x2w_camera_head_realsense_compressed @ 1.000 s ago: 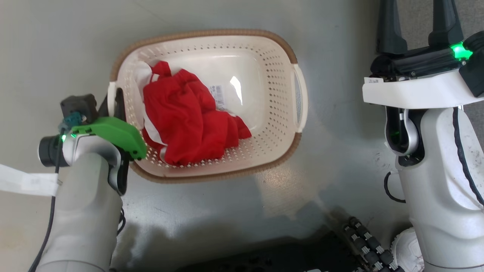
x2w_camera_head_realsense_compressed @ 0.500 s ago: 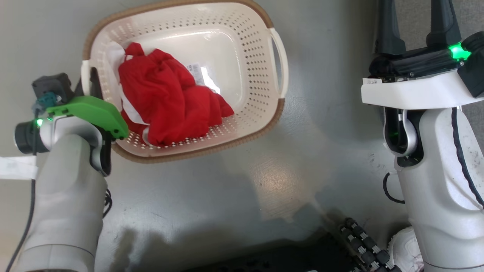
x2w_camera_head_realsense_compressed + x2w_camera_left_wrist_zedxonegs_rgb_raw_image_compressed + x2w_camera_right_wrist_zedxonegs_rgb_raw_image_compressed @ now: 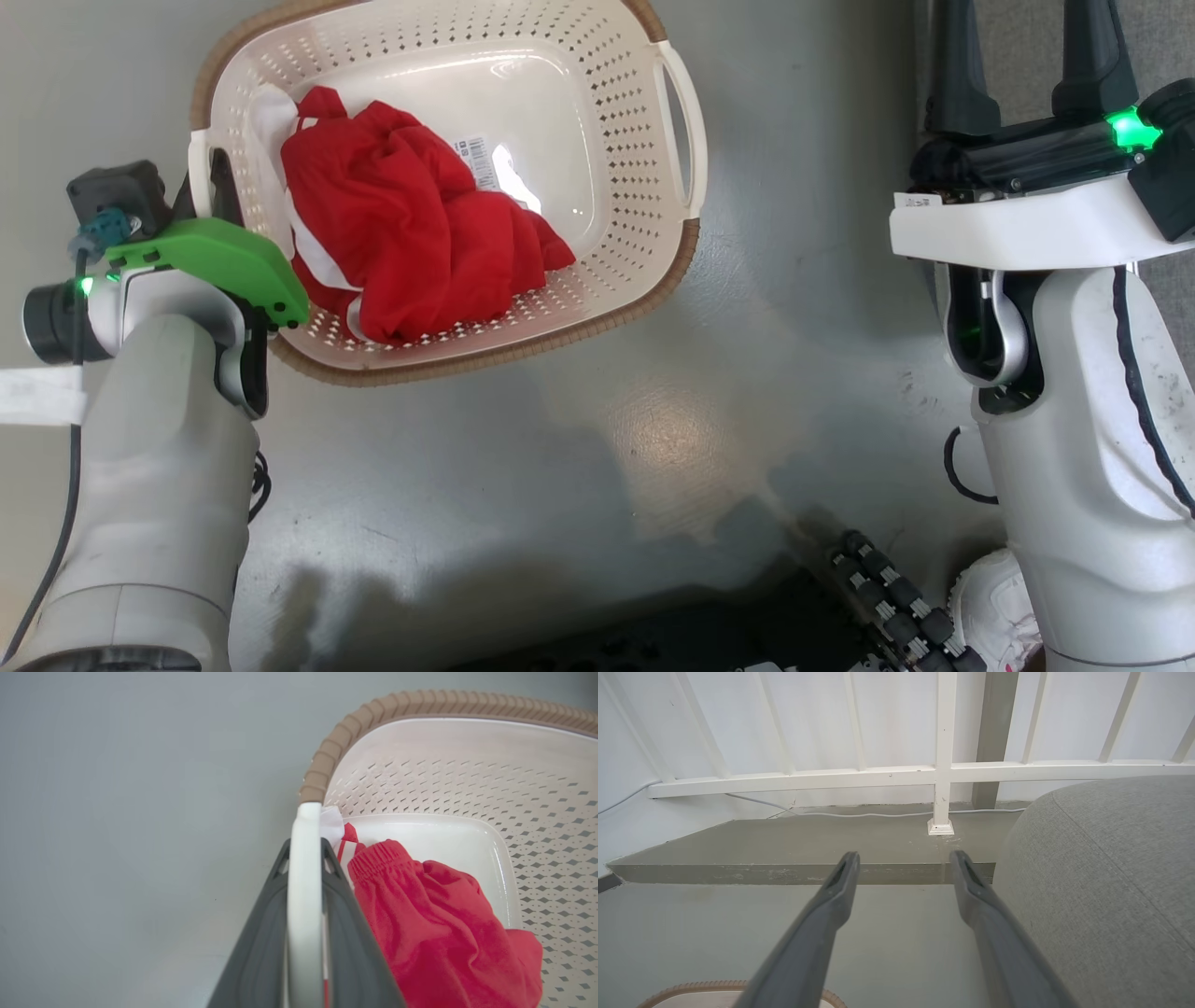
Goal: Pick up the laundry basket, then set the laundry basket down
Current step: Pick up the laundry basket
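Left end effector (image 3: pixel 304 845) clamped, right end effector (image 3: pixel 904 856) spread.

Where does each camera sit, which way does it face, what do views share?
Head view: on the head, looking down at the laundry basket holding red clothing; both forearms, left gripper holding it, right gripper apart.
Left wrist view: looks along its fingers, shut on the white handle, into the basket.
Right wrist view: faces a white railing and grey cushion past open fingers.
Shared: the basket's brown rim, in all three.

Glossy grey floor (image 3: pixel 579 523); raised concrete ledge (image 3: pixel 808 844); white railing (image 3: pixel 896 772) before white wall (image 3: pixel 735 718); grey upholstered seat (image 3: pixel 1106 882) beside ledge.
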